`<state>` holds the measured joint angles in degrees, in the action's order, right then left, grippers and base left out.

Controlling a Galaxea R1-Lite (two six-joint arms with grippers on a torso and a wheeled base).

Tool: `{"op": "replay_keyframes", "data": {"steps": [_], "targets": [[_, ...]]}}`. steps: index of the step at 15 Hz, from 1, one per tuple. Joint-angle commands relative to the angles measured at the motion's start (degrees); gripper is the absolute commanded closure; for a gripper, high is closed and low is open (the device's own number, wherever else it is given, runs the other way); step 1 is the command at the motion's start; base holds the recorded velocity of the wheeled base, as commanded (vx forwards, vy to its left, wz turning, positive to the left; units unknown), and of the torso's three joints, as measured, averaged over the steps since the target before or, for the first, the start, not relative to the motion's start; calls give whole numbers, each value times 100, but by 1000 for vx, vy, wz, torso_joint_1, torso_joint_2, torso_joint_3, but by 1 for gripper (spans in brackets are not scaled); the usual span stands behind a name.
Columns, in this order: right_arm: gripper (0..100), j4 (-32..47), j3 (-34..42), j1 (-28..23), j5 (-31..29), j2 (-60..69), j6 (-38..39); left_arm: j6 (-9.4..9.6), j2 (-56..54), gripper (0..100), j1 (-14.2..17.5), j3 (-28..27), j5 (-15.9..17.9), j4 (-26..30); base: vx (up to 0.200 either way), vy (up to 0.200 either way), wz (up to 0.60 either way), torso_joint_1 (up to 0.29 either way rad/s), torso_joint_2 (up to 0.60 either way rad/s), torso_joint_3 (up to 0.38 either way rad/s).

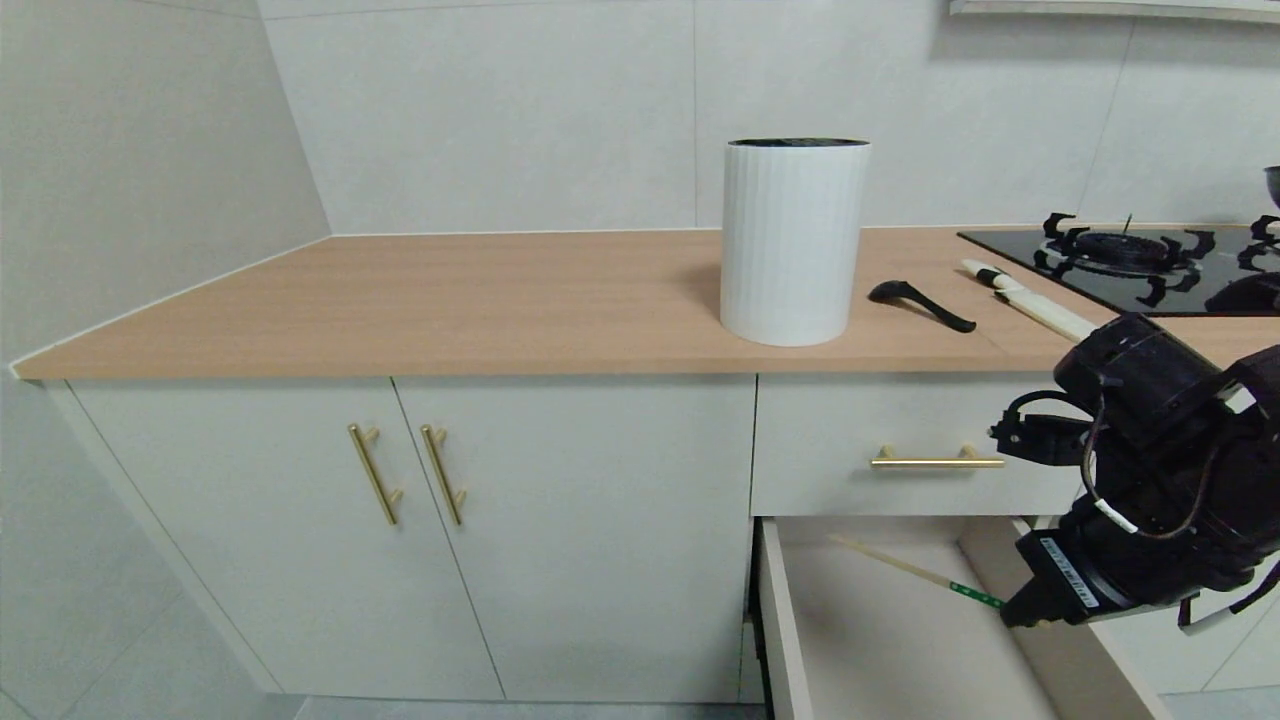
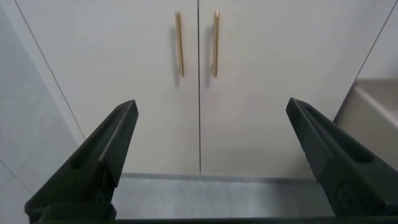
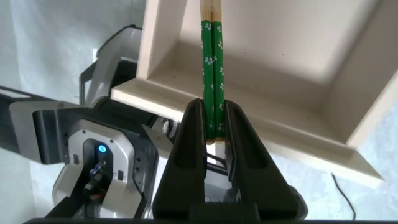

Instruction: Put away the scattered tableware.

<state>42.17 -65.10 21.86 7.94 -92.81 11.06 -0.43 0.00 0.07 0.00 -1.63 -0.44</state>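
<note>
My right gripper (image 3: 213, 121) is shut on a pair of chopsticks (image 3: 211, 68) with green, flower-printed ends. In the head view that gripper (image 1: 1015, 612) hangs over the right side of an open lower drawer (image 1: 880, 640), and the chopsticks (image 1: 915, 572) slant up and left over the drawer's inside. On the wooden counter a black spoon (image 1: 918, 303) and a cream-handled utensil (image 1: 1030, 301) lie to the right of a tall white ribbed holder (image 1: 794, 240). My left gripper (image 2: 211, 162) is open, low in front of the cabinet doors, with nothing between its fingers.
A black gas hob (image 1: 1140, 262) sits at the counter's right end. Two cabinet doors with gold handles (image 1: 405, 487) stand shut left of the drawers. A shut drawer with a gold bar handle (image 1: 935, 462) is above the open one. The counter's left half (image 1: 400, 300) is bare.
</note>
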Motion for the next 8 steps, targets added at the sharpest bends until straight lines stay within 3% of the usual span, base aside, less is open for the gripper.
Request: {"op": "replay_keyframes", "data": {"steps": [1, 5, 8], "targets": [[100, 2, -3, 3, 6, -53, 2, -1, 0, 0, 1, 0, -4, -9, 0, 0, 0, -129, 456, 310], [100, -77, 6, 3, 6, -53, 28, -1, 0, 0, 1, 0, -4, 0, 0, 0, 0, -104, 438, 323], [100, -77, 6, 3, -3, -71, 28, -1, 0, 0, 1, 0, -4, 0, 0, 0, 0, -28, 154, 111]]}}
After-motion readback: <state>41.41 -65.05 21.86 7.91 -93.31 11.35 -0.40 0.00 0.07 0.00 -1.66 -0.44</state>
